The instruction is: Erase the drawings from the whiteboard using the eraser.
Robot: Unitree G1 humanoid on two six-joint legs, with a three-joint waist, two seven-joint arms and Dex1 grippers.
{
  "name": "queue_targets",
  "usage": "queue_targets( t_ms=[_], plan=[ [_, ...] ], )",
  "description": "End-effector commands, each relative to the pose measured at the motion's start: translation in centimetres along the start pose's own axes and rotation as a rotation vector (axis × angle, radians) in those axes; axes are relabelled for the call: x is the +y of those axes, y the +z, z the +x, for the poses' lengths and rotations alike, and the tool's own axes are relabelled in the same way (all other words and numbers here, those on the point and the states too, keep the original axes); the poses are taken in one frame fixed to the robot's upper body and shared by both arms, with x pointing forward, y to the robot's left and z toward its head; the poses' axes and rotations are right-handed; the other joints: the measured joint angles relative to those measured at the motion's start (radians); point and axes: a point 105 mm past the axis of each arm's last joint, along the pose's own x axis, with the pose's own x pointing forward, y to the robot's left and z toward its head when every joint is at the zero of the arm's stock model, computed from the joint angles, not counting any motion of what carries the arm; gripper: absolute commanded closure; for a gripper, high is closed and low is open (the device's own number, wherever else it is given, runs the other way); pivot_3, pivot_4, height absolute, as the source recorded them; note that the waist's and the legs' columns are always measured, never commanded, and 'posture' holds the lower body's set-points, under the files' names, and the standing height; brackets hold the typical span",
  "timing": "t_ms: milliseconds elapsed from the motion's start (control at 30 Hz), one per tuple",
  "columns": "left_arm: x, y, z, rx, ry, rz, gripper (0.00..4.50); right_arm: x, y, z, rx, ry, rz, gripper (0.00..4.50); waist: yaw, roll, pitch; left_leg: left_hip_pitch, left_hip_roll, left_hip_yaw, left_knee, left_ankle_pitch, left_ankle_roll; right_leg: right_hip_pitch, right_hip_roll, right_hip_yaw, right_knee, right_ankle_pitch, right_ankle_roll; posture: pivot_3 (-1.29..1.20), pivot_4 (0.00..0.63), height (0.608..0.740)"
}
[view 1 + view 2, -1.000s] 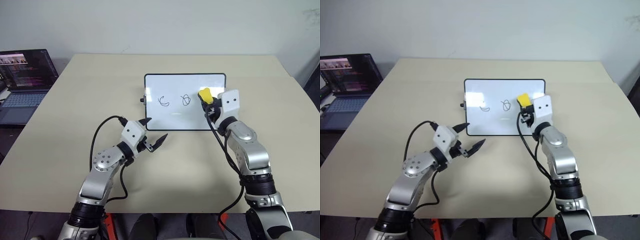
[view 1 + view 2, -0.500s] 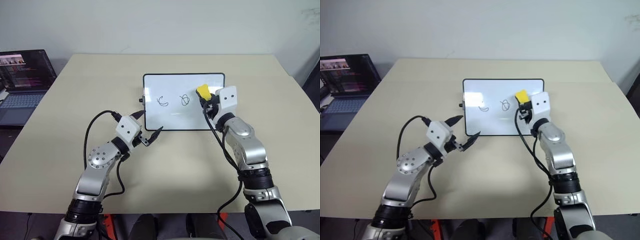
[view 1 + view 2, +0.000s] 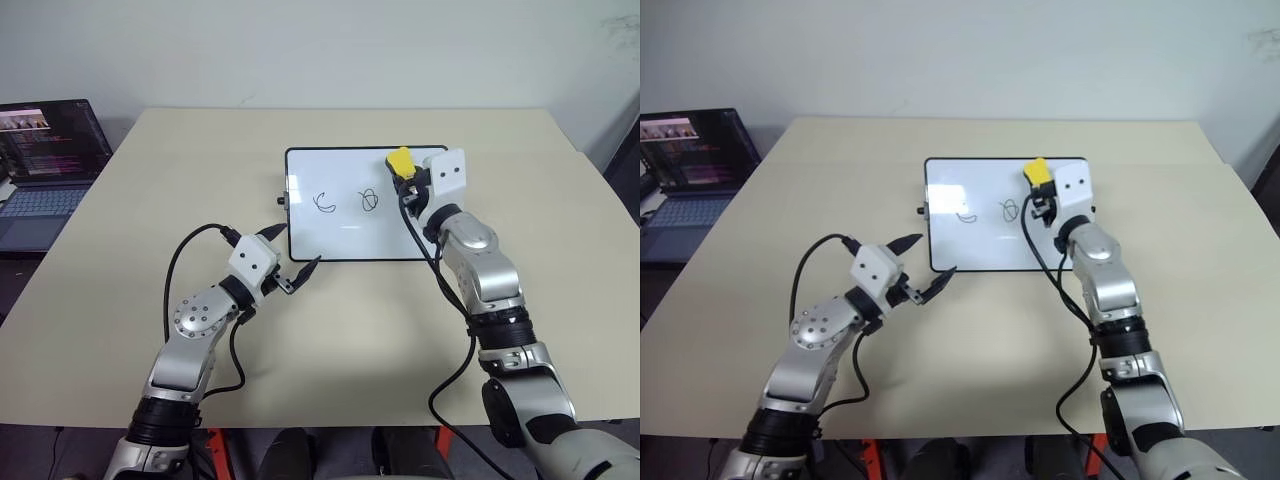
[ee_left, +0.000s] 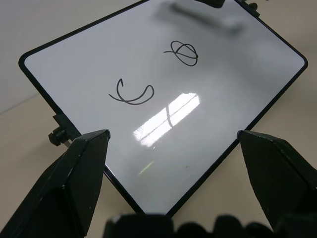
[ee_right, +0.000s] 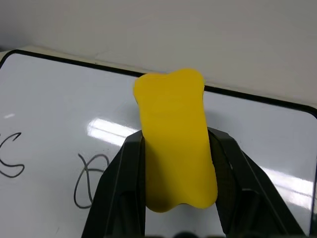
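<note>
Right gripper (image 3: 408, 182), jaws clamped on eraser (image 3: 400, 160), over whiteboard (image 3: 340, 236); left gripper (image 3: 293, 261) jaws wide, empty; next, press onto drawings (image 3: 347, 201).

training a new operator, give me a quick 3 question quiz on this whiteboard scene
1. What does the right gripper hold?
2. True or false: the left gripper is shut on the whiteboard.
3. How many drawings can be seen on the board: A one, B two, C four?

Key:
1. The yellow eraser, over the board's far right part.
2. False; its jaws are open, by the near left corner.
3. B: a C-like curve and a looped scribble.
</note>
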Motion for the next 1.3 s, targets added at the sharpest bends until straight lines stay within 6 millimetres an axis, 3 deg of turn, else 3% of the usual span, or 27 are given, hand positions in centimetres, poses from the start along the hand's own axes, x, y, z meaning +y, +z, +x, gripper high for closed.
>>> queue_targets(
  t_ms=[33,267,500,1033,1300],
  plan=[
    [0.8,1.1,0.1,-0.039,0.019,0.04,0.0,1.0,1.3,0.8,-0.068,0.018,-0.008,3.11,0.0,0.0,0.0,0.0,0.0,0.0,0.0,0.0,0.0,0.0,0.0,0.0,0.0,0.0,0.0,0.0,0.15,0.74],
    [0.9,1.3,0.4,-0.047,0.026,0.037,0.0,3.3,-1.2,0.3,-0.029,0.09,-0.02,3.11,0.001,0.0,0.0,-0.001,0.0,0.0,0.0,0.0,0.0,0.0,0.0,0.0,0.0,0.0,0.0,0.0,0.15,0.74],
    [0.8,1.6,0.6,-0.055,0.02,0.037,0.0,3.0,-3.2,0.0,0.018,0.096,-0.037,3.11,0.001,0.0,0.0,0.0,0.0,0.0,0.0,0.0,0.0,0.0,0.0,0.0,0.0,0.0,0.0,0.0,0.15,0.74],
    [1.0,2.0,0.8,-0.062,0.013,0.036,0.0,0.4,-2.2,0.8,-0.02,0.017,-0.062,3.11,0.001,0.0,0.0,0.0,0.0,0.0,0.0,0.0,0.0,0.0,0.0,0.0,0.0,0.0,0.0,0.0,0.15,0.74],
    [1.0,2.1,0.9,-0.065,0.011,0.036,0.0,1.2,-3.1,1.2,0.0,0.045,-0.059,3.11,0.0,0.0,0.0,0.0,0.0,0.0,0.0,0.0,0.0,0.0,0.0,0.0,0.001,0.0,0.0,0.0,0.15,0.74]
  ],
)
